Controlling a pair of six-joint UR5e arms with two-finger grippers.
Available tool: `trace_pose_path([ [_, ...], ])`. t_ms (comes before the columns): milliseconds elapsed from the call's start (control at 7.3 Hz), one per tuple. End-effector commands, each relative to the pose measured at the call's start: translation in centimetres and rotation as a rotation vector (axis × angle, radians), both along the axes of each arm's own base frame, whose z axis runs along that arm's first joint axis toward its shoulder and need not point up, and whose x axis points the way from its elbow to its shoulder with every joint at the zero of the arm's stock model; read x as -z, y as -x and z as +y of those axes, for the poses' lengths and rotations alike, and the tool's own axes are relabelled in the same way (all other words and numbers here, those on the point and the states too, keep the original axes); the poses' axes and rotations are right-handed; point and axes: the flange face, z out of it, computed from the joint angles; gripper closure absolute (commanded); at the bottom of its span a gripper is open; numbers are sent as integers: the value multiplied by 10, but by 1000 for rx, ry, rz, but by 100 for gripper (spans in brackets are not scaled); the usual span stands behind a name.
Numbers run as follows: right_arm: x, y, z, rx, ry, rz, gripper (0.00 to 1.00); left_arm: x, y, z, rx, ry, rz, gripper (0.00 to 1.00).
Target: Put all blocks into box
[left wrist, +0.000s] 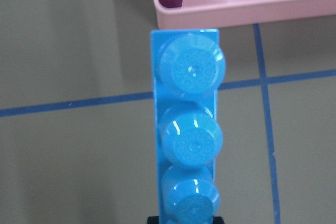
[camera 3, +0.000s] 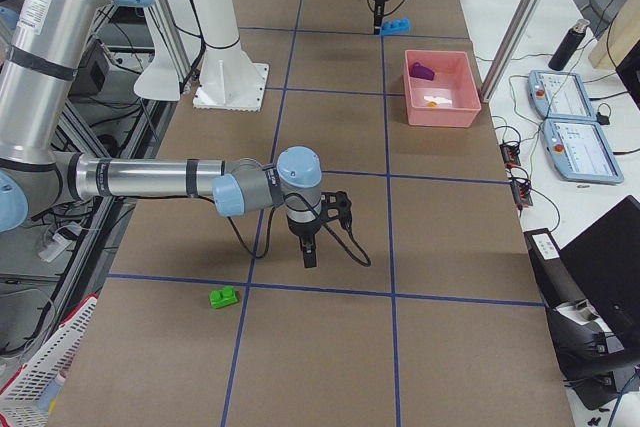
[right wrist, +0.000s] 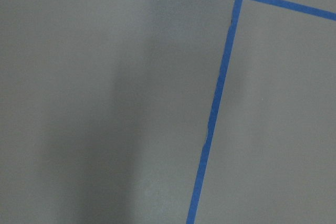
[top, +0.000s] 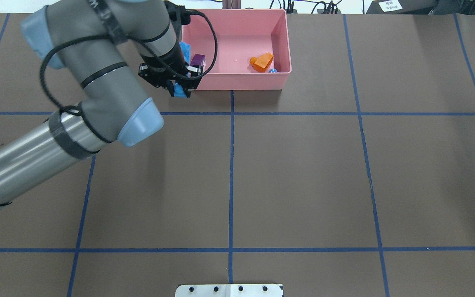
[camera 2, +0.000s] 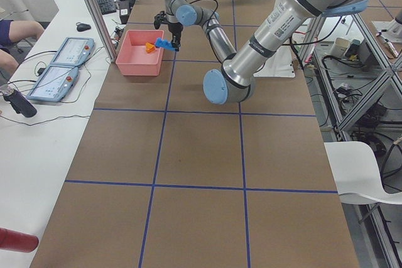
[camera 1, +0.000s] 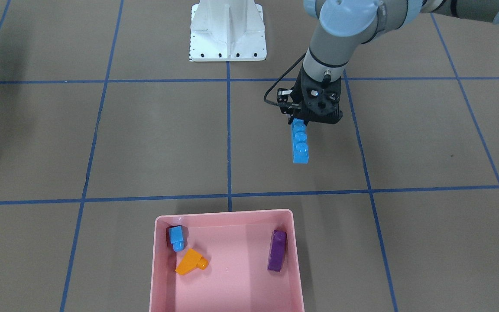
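Note:
My left gripper is shut on one end of the long blue brick and holds it in the air. In the left wrist view the brick points at the pink box, its tip just short of the rim. In the box lie the small blue brick, the orange sloped brick and the purple brick. The green brick lies on the table far from the box, near my right gripper. That gripper shows only in the exterior right view, so I cannot tell whether it is open or shut.
The white metal base stands at the robot's side of the table. Blue tape lines divide the brown table into squares. Tablets and cables lie on the white bench beyond the box. The right wrist view shows only table and tape.

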Motion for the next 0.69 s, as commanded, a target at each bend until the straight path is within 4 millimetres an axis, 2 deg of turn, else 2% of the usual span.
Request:
trace_pose_path([
  [0, -5, -2, 7, -9, 18, 1, 1, 33, -23, -57, 23, 56, -44, 100],
  [137, -3, -1, 6, -24, 26, -3, 1, 35, -35, -76, 30, 79, -69, 100],
  [274, -3, -1, 6, -25, 27, -5, 1, 58, -51, -100, 34, 97, -84, 100],
  [411, -3, 0, 6, -23, 28, -5, 1, 55, -63, -114, 41, 108, -90, 100],
  [548, -3, 1, 6, -19, 28, -9, 1, 39, -76, -128, 47, 108, -82, 100],
])
